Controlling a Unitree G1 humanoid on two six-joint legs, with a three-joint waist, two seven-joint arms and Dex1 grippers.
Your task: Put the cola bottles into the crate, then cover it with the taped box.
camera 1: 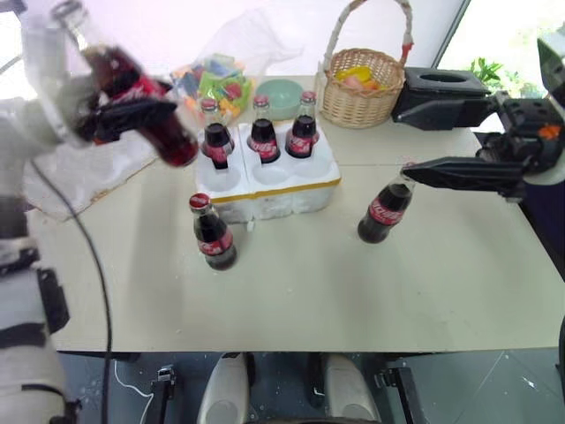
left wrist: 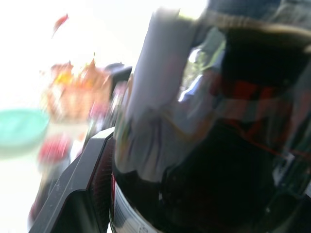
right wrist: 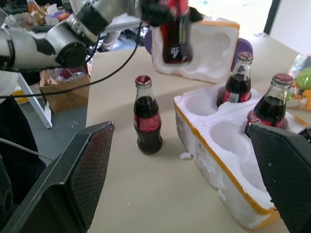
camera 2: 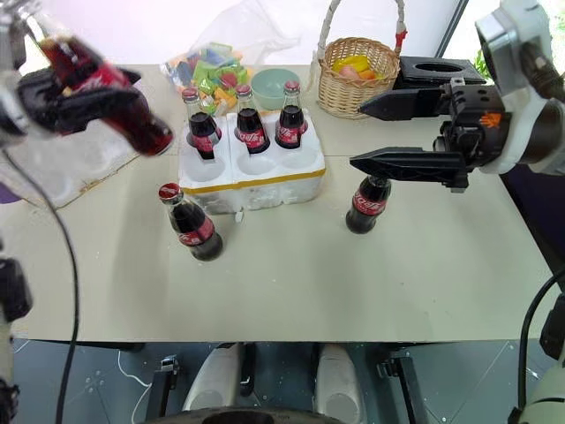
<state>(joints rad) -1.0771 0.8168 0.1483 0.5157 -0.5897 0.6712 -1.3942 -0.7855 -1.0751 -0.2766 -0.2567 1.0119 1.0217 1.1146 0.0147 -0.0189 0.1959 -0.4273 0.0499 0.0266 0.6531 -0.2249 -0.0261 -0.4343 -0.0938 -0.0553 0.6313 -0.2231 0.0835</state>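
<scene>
Cola bottles: six in all. Three stand upright in the back row of wells of the crate [camera 1: 269, 181], which sits toward the far middle of the tabletop [camera 1: 291, 291]; the three front wells are vacant. One bottle [camera 1: 213, 231] stands on the tabletop just in front of the crate's left corner. One bottle [camera 1: 386, 210] stands to the right of the crate, nearer the right edge. One bottle [camera 1: 146, 104] is raised in the air over the far left of the tabletop, tilted, clamped in the left gripper [camera 1: 132, 113].

Right gripper [camera 2: 402, 132]: fingers spread wide, holding nothing, level above the right-hand bottle.

Taped box [right wrist: 204, 48]: hollows facing out, at the far left edge.

Wicker basket [camera 1: 360, 88], green bowl [camera 1: 279, 95], bag of coloured items [camera 1: 212, 79]: along the far edge.
</scene>
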